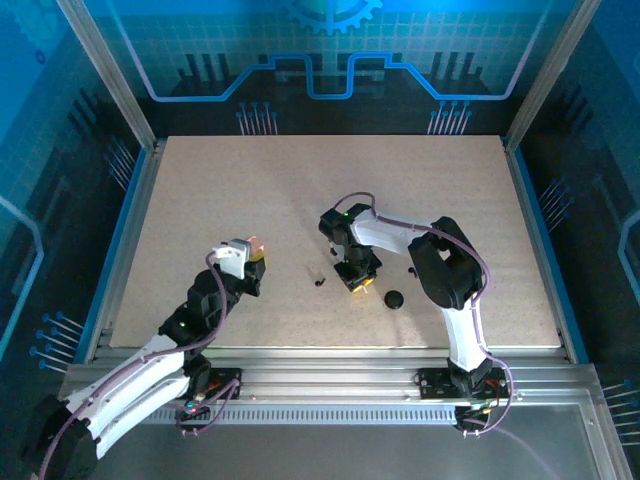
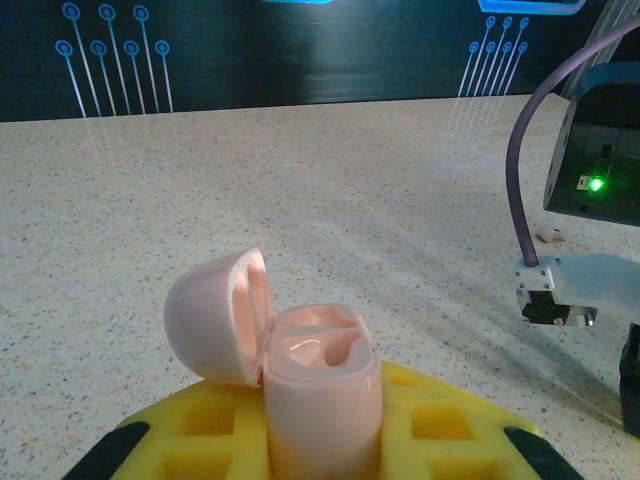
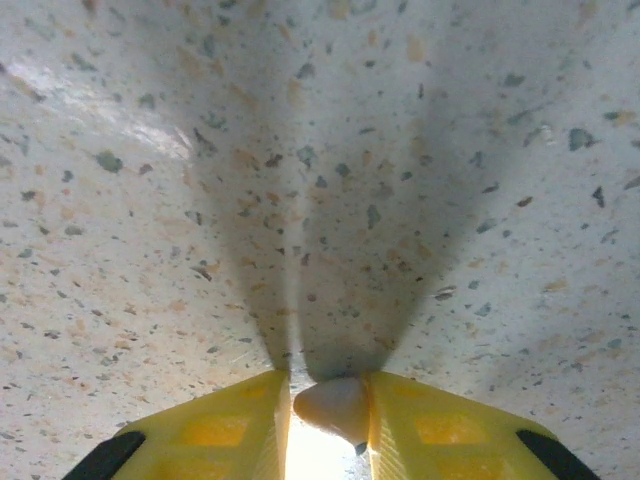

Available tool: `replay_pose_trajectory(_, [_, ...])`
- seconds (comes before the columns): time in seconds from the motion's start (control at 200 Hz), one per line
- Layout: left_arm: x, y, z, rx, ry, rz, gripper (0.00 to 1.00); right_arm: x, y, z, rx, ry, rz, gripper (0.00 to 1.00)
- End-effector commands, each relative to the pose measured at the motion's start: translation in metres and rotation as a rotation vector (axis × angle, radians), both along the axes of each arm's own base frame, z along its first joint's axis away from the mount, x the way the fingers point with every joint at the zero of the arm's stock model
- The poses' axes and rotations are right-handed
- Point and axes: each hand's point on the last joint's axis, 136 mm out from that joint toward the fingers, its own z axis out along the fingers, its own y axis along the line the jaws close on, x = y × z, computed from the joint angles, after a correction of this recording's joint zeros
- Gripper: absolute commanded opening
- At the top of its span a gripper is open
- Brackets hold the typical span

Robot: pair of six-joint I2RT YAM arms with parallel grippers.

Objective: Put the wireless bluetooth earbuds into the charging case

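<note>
The left gripper (image 1: 248, 262) is clamped tight on the pink case (image 2: 312, 375), at the left part of the table (image 1: 300, 190); the case stands upright with its lid (image 2: 215, 315) tipped open to the left; two tiny black bits (image 1: 318, 283) lie on the table; between them, the right gripper (image 3: 328, 390) points down close to the table and pinches a small pale earbud (image 3: 335, 408) between its yellow fingers (image 3: 440, 430); a round black puck (image 1: 394, 299) lies on the table to its right.
</note>
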Motion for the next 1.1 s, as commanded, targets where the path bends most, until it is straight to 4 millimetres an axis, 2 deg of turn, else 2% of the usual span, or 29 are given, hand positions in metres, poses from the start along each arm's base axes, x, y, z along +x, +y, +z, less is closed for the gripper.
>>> replay_pose_trajectory(0.0, [0.002, -0.002, 0.018, -0.007, -0.042, -0.014, 0.2, -0.01, -0.009, -0.009, -0.045, 0.058, 0.024, 0.24])
replay_pose_trajectory(0.24, [0.002, -0.005, 0.018, -0.007, -0.041, -0.028, 0.2, -0.002, -0.012, 0.003, -0.03, -0.006, -0.007, 0.22])
replay_pose_trajectory(0.44, [0.006, -0.021, 0.02, -0.023, -0.046, -0.095, 0.2, 0.011, -0.01, 0.025, 0.059, -0.127, -0.088, 0.21])
replay_pose_trajectory(0.615, [0.01, -0.052, 0.02, -0.027, -0.059, -0.216, 0.19, 0.023, -0.007, 0.052, 0.176, -0.281, -0.163, 0.21])
replay_pose_trajectory(0.855, [0.02, -0.114, 0.012, 0.022, -0.095, -0.41, 0.19, 0.053, 0.006, 0.117, 0.417, -0.559, -0.21, 0.21])
replay_pose_trajectory(1.001, [0.03, -0.14, 0.012, 0.021, -0.126, -0.473, 0.19, 0.058, 0.007, 0.151, 0.524, -0.684, -0.195, 0.21])
replay_pose_trajectory(1.091, [0.034, -0.154, 0.011, 0.014, -0.137, -0.521, 0.19, 0.055, 0.005, 0.163, 0.574, -0.739, -0.172, 0.21])
